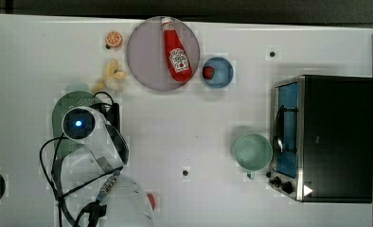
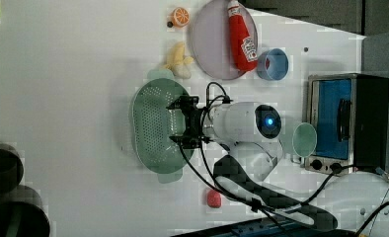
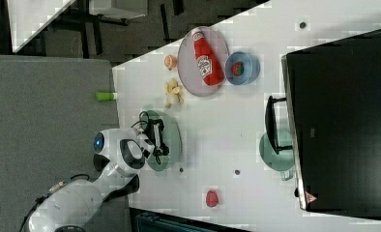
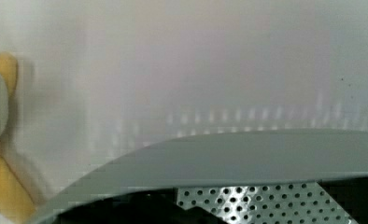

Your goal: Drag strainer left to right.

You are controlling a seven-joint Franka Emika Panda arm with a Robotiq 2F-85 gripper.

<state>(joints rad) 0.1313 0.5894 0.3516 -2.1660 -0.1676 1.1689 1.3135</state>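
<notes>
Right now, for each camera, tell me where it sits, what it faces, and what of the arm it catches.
Top view: overhead, straight down on the white table; arm over the strainer.
Left view: high, tilted; strainer, claw at its rim.
Right view: high, from the oven side; arm over the strainer.
Wrist view: close on the strainer rim; no arm.
Shared: ketchup bottle on its plate.

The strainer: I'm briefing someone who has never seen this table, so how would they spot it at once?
On the white table, start at the toaster oven on the top view's right, then cross to the opposite end. There, under the robot's end effector, below the banana, lies the strainer. It is an oblong, hole-dotted, pale green basin, unlike the small round green cup beside the oven.
</notes>
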